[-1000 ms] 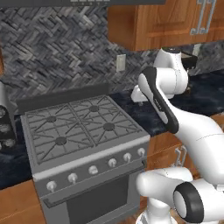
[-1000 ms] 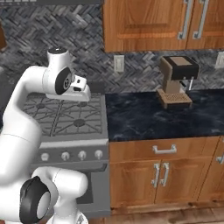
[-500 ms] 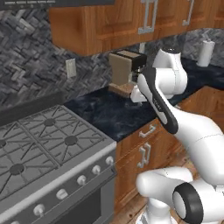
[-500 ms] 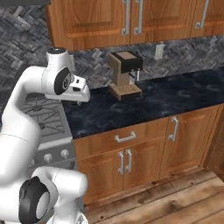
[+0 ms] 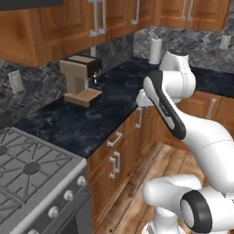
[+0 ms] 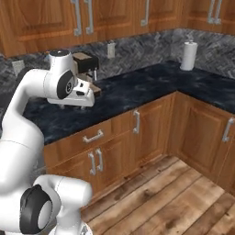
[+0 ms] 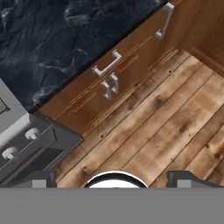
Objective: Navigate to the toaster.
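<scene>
Well, I can tell my claw is open. Driving on, I might bump the stove at ten o'clock.

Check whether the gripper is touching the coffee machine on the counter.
Apart. In the hand view the fingertips hang over wood floor, holding nothing; the left base view shows the coffee machine back by the wall.

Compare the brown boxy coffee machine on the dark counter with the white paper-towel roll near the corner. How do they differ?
The brown boxy coffee machine is angular, with a dark top and a flat base; the white paper-towel roll is a plain upright cylinder. The machine stands nearer the grey stove, the roll further along by the corner. The machine looks bulkier, the roll slimmer. Both stand on the dark marbled counter against the backsplash.
</scene>
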